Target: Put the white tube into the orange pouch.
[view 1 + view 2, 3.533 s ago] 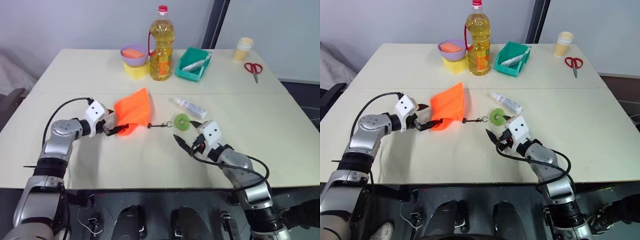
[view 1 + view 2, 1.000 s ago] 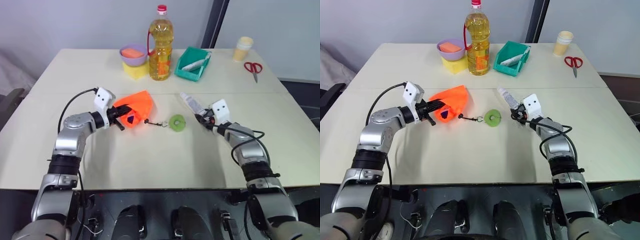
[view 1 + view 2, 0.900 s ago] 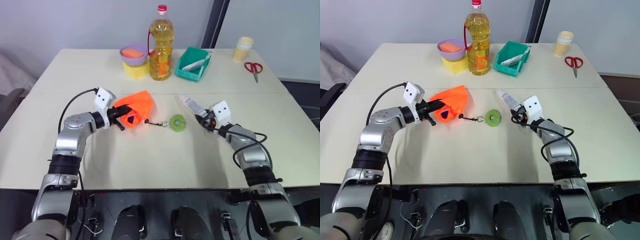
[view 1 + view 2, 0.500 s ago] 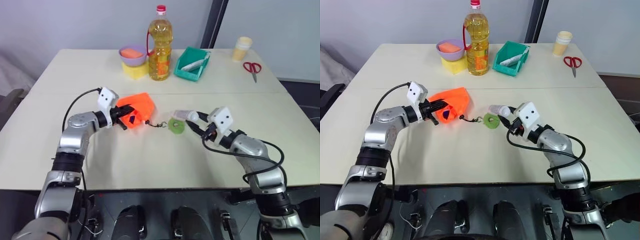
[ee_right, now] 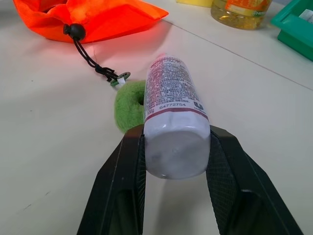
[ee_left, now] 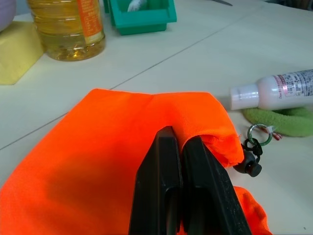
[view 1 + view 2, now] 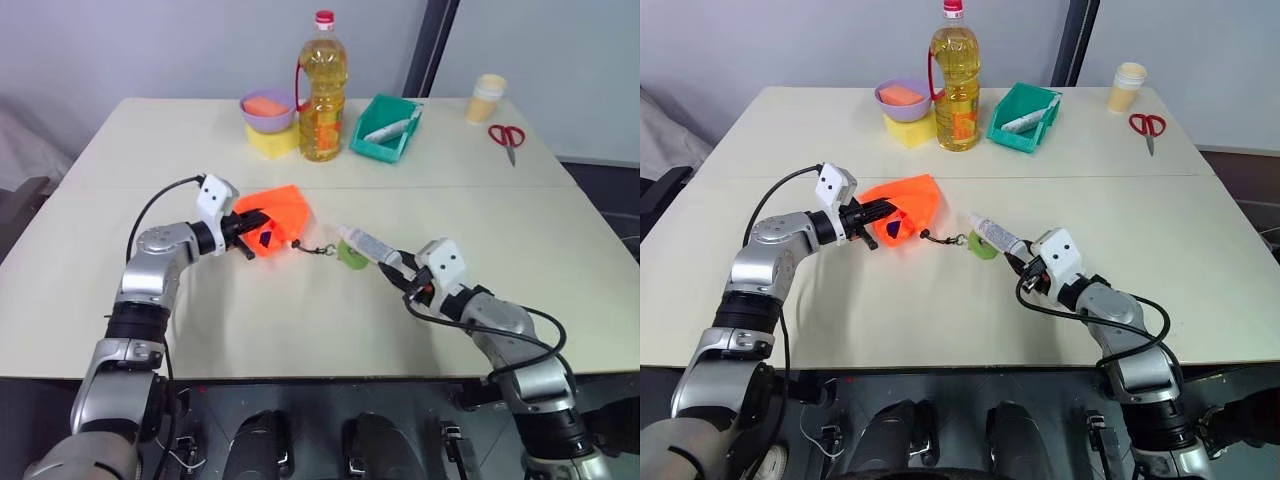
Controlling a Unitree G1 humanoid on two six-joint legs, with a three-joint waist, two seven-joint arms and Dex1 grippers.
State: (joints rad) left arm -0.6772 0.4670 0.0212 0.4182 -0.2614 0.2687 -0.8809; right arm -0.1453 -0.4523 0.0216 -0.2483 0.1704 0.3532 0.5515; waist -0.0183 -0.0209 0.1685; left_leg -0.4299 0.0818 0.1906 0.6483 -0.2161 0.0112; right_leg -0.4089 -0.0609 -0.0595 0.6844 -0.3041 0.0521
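Note:
The orange pouch (image 7: 280, 208) lies left of the table's middle, its mouth held up by my left gripper (image 7: 246, 227), which is shut on the fabric edge (image 6: 205, 127). A black cord runs from the pouch to a green ring (image 7: 350, 259) on the table. My right gripper (image 7: 401, 273) is shut on the base of the white tube (image 7: 362, 243). The tube hangs just above the green ring, its cap end aimed at the pouch. In the right wrist view the tube (image 5: 171, 98) sits squarely between both fingers (image 5: 128, 161).
At the table's far side stand an oil bottle (image 7: 322, 90), a purple bowl (image 7: 268, 105) on a yellow sponge (image 7: 272, 140), a teal tray (image 7: 385, 125) with another tube, a paper cup (image 7: 487, 97) and red scissors (image 7: 508, 137).
My right gripper has lifted the white tube and drawn it toward me and to the left, so it now hangs over the green ring. The left gripper has moved and risen a little.

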